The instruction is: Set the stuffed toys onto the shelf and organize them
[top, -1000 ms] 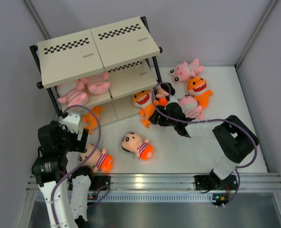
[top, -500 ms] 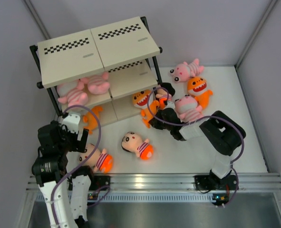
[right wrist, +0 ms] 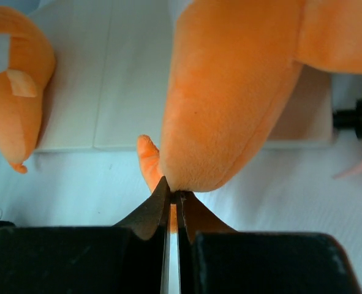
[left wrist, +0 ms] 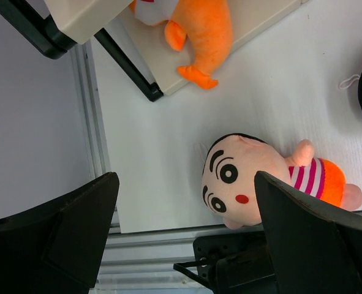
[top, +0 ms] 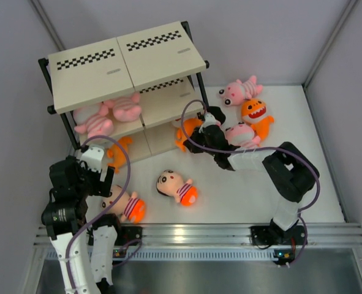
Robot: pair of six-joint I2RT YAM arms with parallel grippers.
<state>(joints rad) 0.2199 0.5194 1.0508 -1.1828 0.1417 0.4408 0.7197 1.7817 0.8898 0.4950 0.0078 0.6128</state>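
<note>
Right tool [right wrist: 171, 197] is pinched tight on a fold of an orange fish [top: 188, 130], with the jaws nearly meeting on the plush. That fish is at the front right of the shelf [top: 89, 79], partly over the edge of its bottom board; can't tell if it's lifted or resting. Left tool [left wrist: 185, 184] is spread wide and holds nothing, above the bench [top: 230, 196] off the shelf's front left corner. Under it a striped-shirt doll [left wrist: 236, 184] lies face up on the bench, in front of the shelf's left end. A second doll [top: 176, 185] lies on the bench in front of the shelf's middle. A second orange fish [left wrist: 202, 30] is on the bottom board, left side, with its tail over the front edge. Two pink striped animals [top: 124, 107] are on the middle board, left half, touching each other. On the bench right of the shelf, a pink animal [top: 239, 90], a third orange fish [top: 255, 113] and another pink animal [top: 242, 136] are bunched close together.
</note>
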